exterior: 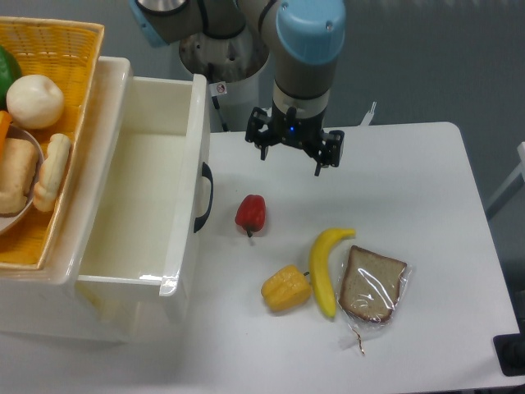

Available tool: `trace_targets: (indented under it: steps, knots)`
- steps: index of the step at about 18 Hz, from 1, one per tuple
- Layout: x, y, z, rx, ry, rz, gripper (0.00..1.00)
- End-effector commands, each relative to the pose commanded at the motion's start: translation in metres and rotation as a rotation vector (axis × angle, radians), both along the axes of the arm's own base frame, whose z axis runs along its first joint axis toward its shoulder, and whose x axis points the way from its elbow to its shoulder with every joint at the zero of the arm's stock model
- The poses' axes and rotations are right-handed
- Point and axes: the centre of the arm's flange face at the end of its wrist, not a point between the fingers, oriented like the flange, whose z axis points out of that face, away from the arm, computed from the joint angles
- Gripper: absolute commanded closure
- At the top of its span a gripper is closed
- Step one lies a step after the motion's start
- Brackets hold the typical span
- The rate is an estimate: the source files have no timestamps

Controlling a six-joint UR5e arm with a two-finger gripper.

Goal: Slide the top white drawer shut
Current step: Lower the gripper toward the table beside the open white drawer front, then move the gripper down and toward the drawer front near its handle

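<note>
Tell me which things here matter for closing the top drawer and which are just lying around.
Job: top white drawer, pulled open; its black handle; gripper.
Lying about: red pepper, yellow pepper, banana, bagged bread, yellow basket.

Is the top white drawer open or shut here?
Open. The top white drawer is pulled out, its empty white inside visible; its black handle is untouched.

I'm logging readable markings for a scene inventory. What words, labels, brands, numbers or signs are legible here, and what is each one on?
No text can be read.
A small sticker with a red mark on the robot base is too small to read.
The drawer, the wrapped bread and the claw show no legible markings.
</note>
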Motion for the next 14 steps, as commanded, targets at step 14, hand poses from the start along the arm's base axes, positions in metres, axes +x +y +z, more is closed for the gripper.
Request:
trace_targets:
  steps: [14]
  knots:
    - [-0.004, 0.035, -0.067, 0.001, -0.157, 0.248, 0.0]
